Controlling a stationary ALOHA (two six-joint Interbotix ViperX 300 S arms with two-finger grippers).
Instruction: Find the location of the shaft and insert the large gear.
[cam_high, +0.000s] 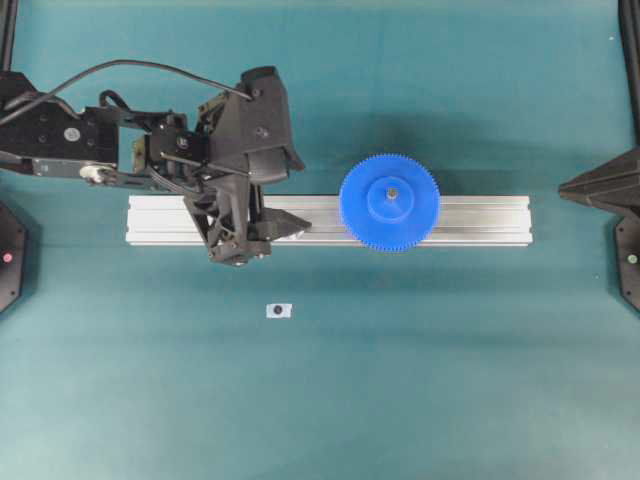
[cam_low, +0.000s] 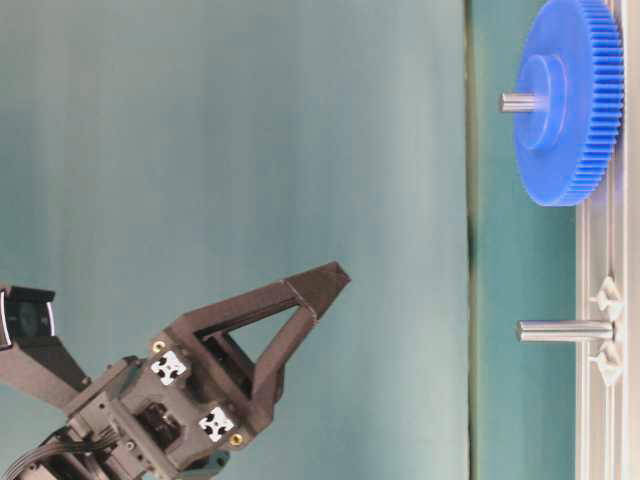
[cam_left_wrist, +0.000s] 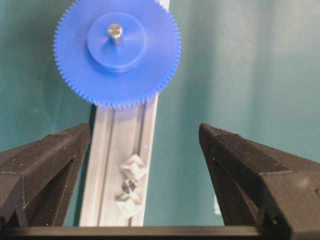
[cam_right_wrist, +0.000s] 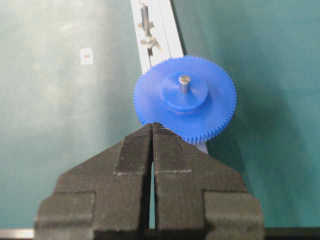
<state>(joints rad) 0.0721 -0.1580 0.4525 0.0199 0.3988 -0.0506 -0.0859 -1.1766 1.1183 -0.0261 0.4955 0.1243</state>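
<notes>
The large gear (cam_high: 389, 201) is a bright blue toothed disc lying flat on the aluminium rail (cam_high: 480, 220), with a grey pin (cam_left_wrist: 115, 32) poking up through its hub. Further along the rail stands a bare shaft (cam_left_wrist: 129, 186) with two diamond feet, also seen from table level (cam_low: 565, 330). My left gripper (cam_left_wrist: 145, 129) hangs open and empty high above that shaft, pointing toward the gear (cam_left_wrist: 117, 52). In the overhead view this gripper (cam_high: 300, 197) hides the shaft. My right gripper (cam_right_wrist: 152, 126) is shut on nothing, back from the gear's rim (cam_right_wrist: 185, 97), at the right edge (cam_high: 575, 186).
A small white tag with a black dot (cam_high: 279, 310) lies on the teal mat in front of the rail, and shows in the right wrist view (cam_right_wrist: 86, 56). Dark fixtures sit at the left (cam_high: 10, 255) and right (cam_high: 630, 260) table edges.
</notes>
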